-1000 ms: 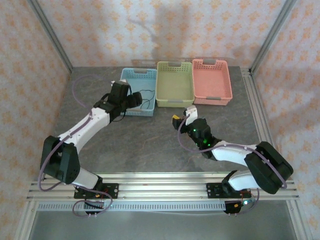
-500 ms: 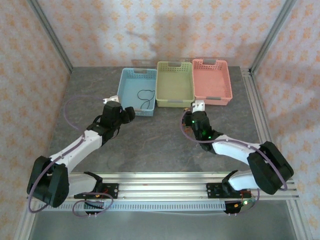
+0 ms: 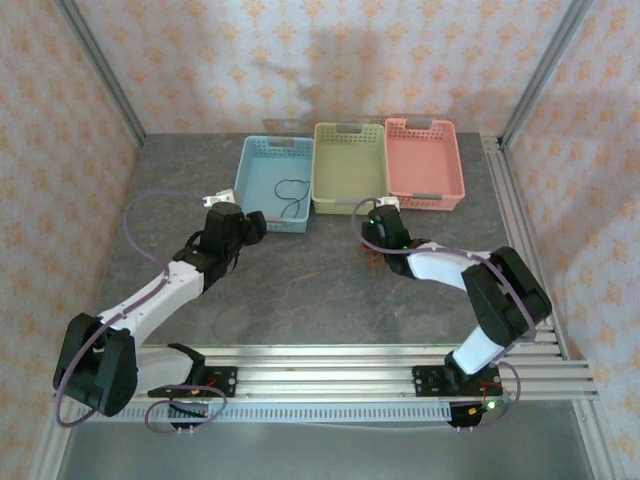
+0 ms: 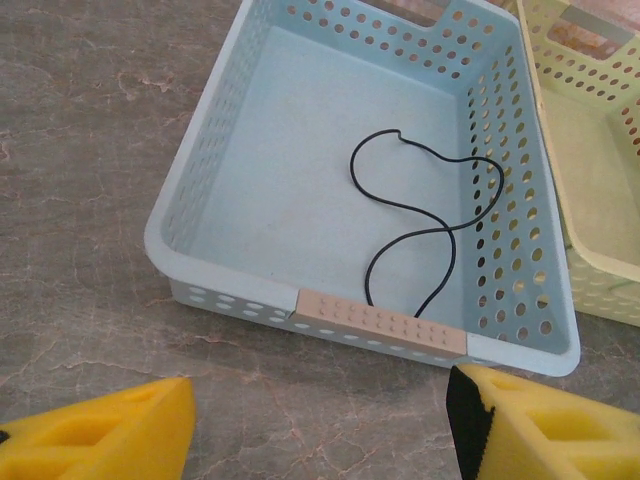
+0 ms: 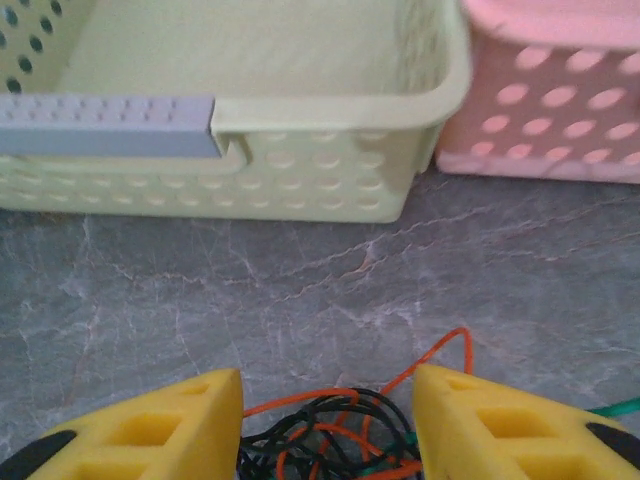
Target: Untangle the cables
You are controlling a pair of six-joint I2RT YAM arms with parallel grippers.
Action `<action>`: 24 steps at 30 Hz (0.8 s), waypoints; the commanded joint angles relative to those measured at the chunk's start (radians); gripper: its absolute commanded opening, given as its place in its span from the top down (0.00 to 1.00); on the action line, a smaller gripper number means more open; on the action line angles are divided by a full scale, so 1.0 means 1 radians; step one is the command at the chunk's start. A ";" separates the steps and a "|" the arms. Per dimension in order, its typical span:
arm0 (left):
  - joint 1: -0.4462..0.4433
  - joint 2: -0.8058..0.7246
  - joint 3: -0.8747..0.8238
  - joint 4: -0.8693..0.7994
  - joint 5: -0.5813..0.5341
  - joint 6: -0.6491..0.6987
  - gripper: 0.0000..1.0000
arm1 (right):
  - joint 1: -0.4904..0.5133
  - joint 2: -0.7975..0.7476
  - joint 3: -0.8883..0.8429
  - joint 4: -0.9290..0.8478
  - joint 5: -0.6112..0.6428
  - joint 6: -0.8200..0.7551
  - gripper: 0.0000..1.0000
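Note:
A tangle of orange, black and green cables [image 5: 330, 435] lies on the grey table between the yellow fingers of my right gripper [image 5: 325, 385]. Those fingers stand apart, open around the tangle. From above, a bit of orange cable [image 3: 375, 262] shows beside the right arm, and the right gripper [image 3: 383, 212] sits at the green basket's near right corner. One black cable [image 4: 420, 215] lies loose in the blue basket [image 4: 200, 170]. My left gripper [image 4: 320, 400] is open and empty, just short of that basket's near wall.
Three baskets stand in a row at the back: blue [image 3: 262, 150], green [image 3: 350, 130] and pink [image 3: 425, 128]. The green basket's wall [image 5: 320, 180] and the pink one [image 5: 550, 140] are close ahead of the right fingers. Metal frame posts edge the table.
The left gripper drew back from over the blue basket to above the table in front of it. The right gripper came lower by the green basket's near corner.

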State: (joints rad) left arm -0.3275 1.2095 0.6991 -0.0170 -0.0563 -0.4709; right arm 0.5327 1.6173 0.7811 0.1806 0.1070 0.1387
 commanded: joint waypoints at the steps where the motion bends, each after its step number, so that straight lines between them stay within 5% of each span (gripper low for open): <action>1: -0.008 0.008 0.013 0.011 -0.035 0.001 0.32 | -0.004 0.044 0.054 -0.115 -0.044 0.019 0.56; 12: -0.025 0.031 0.031 0.006 -0.037 0.014 0.32 | 0.001 0.059 0.071 -0.093 -0.206 -0.017 0.99; 24: -0.067 0.096 0.079 0.018 0.010 0.034 0.32 | 0.099 0.001 0.015 0.066 -0.414 -0.139 1.00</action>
State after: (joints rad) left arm -0.3798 1.2770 0.7254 -0.0143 -0.0597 -0.4473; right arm 0.6136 1.6497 0.8074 0.2001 -0.2474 0.0483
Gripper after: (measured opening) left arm 0.676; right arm 0.046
